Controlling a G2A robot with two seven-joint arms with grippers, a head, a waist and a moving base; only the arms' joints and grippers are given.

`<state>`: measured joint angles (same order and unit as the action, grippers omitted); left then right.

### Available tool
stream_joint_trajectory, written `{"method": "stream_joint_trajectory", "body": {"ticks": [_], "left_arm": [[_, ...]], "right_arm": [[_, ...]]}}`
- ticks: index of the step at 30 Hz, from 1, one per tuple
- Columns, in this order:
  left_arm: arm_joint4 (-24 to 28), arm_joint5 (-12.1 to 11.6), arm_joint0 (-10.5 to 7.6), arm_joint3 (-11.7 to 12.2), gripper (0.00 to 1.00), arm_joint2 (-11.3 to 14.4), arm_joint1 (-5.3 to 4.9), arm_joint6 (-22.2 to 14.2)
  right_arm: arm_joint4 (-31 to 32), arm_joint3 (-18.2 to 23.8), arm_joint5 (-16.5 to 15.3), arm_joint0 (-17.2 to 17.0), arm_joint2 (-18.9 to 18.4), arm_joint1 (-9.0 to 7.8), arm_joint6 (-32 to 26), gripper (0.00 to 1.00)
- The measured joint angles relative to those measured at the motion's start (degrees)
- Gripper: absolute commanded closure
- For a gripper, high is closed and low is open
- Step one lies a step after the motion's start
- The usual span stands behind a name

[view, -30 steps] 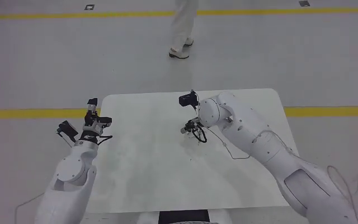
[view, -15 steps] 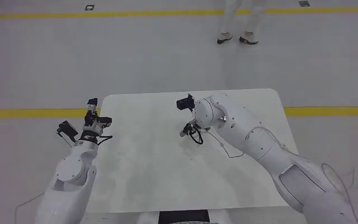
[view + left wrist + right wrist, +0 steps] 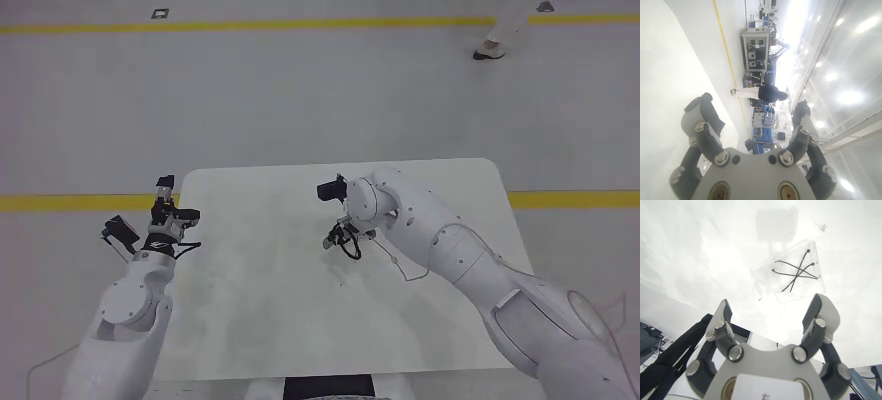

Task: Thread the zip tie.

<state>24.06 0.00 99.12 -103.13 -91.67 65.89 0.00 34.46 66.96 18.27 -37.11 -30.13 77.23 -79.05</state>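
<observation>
- My right gripper [image 3: 770, 311] hangs over the white table [image 3: 260, 300], a little toward 12 o'clock from its centre.
- Its fingers [image 3: 811, 311] are spread wide, and I see nothing between them.
- The zip ties [image 3: 797, 273] are black. Several of them lie crossed over one another inside a shallow clear tray [image 3: 810, 289] that sits flat on the table.
- Through the right wrist camera, the tray lies out beyond the fingertips and apart from them. Neither ribbed pad touches the tray or the ties.
- My left gripper [image 3: 751, 111] sits at roughly 10 o'clock, right at the table's edge and well apart from the right one.
- Its jaws are also wide apart and have hold of nothing.
- A small white scrap [image 3: 821, 226] lies on the table past the tray's far side.
- A tiny dark speck [image 3: 759, 299] lies on the table near the tray, on the side toward the right gripper.
</observation>
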Motion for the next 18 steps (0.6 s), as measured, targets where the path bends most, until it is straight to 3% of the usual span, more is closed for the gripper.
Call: {"method": "stream_joint_trajectory", "body": {"ticks": [15, 16, 17, 18], "left_arm": [[0.0, 0.0, 0.0, 0.0, 0.0, 0.0, 0.0, 0.0], [0.0, 0.0, 0.0, 0.0, 0.0, 0.0, 0.0, 0.0], [0.0, 0.0, 0.0, 0.0, 0.0, 0.0, 0.0, 0.0], [0.0, 0.0, 0.0, 0.0, 0.0, 0.0, 0.0, 0.0]], "right_arm": [[1.0, -0.71, -0.59, -0.19, -0.19, 0.18, 0.36, 0.0], [1.08, -0.83, -0.46, -0.19, -0.22, 0.24, 0.31, 0.08], [1.18, -0.98, -0.3, -0.19, -0.26, 0.29, 0.27, 0.35], [1.31, -1.14, -0.1, -0.19, -0.33, 0.34, 0.22, 0.53]]}}
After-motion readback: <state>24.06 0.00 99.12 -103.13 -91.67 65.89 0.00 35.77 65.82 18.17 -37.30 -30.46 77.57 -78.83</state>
